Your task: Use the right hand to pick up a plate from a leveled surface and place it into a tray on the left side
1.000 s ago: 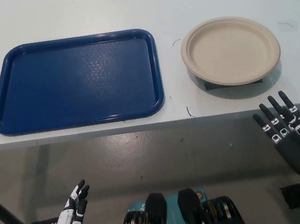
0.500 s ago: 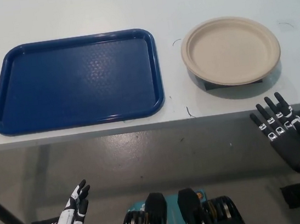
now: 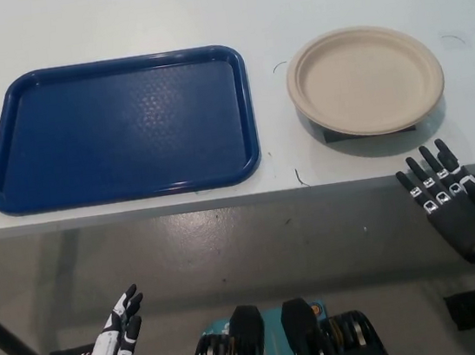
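We see the robot's black right hand (image 3: pixel 454 206) raised at the lower right, palm facing up toward the camera, fingers spread apart and holding nothing; its fingertips (image 3: pixel 440 147) reach just over the front edge of the table (image 3: pixel 112 23), below and slightly right of the plate. The beige paper plate (image 3: pixel 366 79) sits near the table's front right, upright and empty, propped on a small dark block (image 3: pixel 335 137) whose edges peek out beneath its near rim, so the plate rests a little above the surface. The hand and the plate are apart, not touching. To the left of the plate, with a narrow strip of bare table between them, lies a dark blue rectangular tray (image 3: pixel 117 128), empty, its near rim close to the front edge. At the lower left, well below the table edge and over the grey floor (image 3: pixel 255 245), the white left hand (image 3: pixel 118 337) rests with fingers loosely extended, holding nothing.
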`<state>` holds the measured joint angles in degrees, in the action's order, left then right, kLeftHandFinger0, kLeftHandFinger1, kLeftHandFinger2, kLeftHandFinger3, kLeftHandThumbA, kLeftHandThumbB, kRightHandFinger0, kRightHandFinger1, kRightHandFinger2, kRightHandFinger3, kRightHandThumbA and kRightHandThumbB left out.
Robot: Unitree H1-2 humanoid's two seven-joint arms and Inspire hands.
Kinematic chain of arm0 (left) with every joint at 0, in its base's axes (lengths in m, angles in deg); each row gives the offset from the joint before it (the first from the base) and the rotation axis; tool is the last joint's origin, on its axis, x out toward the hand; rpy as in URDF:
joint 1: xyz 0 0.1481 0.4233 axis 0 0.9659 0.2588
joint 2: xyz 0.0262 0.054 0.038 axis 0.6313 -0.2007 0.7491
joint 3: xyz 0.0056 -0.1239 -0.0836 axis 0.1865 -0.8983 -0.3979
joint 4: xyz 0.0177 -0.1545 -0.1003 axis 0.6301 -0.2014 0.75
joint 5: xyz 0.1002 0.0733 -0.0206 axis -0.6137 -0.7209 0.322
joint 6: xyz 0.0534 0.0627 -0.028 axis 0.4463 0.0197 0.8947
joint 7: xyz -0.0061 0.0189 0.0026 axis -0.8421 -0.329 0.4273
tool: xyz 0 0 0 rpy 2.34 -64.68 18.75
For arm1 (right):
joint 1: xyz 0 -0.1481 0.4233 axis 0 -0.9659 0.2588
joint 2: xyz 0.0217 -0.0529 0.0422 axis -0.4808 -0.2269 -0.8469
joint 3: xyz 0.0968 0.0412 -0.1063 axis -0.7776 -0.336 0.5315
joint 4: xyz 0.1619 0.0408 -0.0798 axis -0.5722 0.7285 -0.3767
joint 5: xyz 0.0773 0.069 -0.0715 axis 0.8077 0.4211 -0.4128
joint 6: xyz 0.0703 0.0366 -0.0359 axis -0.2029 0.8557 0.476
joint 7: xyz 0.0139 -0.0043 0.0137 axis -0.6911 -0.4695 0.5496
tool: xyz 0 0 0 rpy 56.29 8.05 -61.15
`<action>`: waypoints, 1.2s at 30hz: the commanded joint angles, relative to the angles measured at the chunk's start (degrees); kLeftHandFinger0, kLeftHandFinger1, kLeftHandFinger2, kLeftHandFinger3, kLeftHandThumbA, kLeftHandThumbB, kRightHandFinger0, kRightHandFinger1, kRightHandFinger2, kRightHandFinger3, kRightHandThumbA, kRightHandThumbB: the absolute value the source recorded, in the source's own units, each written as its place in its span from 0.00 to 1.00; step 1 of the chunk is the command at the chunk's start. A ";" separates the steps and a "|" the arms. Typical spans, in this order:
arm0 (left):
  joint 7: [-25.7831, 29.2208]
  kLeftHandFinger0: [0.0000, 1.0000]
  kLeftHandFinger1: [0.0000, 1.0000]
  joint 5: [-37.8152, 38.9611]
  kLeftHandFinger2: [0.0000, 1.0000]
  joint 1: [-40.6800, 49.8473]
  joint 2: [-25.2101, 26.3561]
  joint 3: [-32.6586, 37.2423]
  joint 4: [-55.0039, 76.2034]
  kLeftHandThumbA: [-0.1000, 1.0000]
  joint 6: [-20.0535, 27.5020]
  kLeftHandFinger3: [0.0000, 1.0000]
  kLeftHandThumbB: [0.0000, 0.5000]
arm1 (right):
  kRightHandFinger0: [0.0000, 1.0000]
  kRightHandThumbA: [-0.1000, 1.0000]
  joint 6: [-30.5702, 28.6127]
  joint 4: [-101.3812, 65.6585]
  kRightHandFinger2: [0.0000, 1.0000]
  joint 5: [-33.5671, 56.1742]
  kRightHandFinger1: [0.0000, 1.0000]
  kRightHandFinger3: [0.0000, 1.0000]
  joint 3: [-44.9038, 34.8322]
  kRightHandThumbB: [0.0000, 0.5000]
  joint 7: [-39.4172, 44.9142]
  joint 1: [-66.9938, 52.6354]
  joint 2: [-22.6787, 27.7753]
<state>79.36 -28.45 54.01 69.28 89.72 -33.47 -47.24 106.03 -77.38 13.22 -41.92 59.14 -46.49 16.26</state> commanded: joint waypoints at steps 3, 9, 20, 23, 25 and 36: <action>1.11 1.00 1.00 -0.95 1.00 -0.65 0.61 0.24 1.37 1.00 1.02 1.00 0.55 | 1.00 1.00 0.22 -1.56 1.00 2.07 1.00 1.00 -0.17 0.67 -2.89 3.19 -0.77; 0.95 1.00 1.00 -0.51 1.00 -0.79 0.63 -0.01 1.53 1.00 1.04 1.00 0.54 | 1.00 1.00 0.22 -1.71 1.00 0.96 1.00 1.00 0.15 0.68 -4.83 4.45 -1.33; 0.81 1.00 1.00 0.17 1.00 -0.75 0.64 -0.12 1.40 1.00 2.13 1.00 0.53 | 1.00 1.00 0.22 3.99 1.00 0.35 1.00 1.00 -1.52 0.64 -3.61 6.48 -2.90; 0.73 1.00 1.00 0.35 1.00 -0.69 0.59 -0.12 1.52 1.00 2.01 1.00 0.56 | 1.00 1.00 0.14 7.00 1.00 -0.56 1.00 1.00 -2.20 0.65 -2.28 7.57 -3.12; 0.66 1.00 1.00 0.45 1.00 -0.64 0.57 -0.12 1.59 1.00 1.90 1.00 0.56 | 1.00 1.00 -0.05 8.17 1.00 -1.22 1.00 1.00 -2.40 0.65 -1.98 8.21 -3.26; 0.73 1.00 1.00 0.20 1.00 -1.45 0.63 0.06 1.07 1.00 2.50 1.00 0.56 | 1.00 1.00 -0.20 14.74 1.00 -3.84 1.00 1.00 -3.42 0.68 -0.71 13.05 -2.88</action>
<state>79.35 -28.69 53.57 69.27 89.69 -33.47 -47.17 105.97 -63.91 11.06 -44.54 56.13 -36.79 13.25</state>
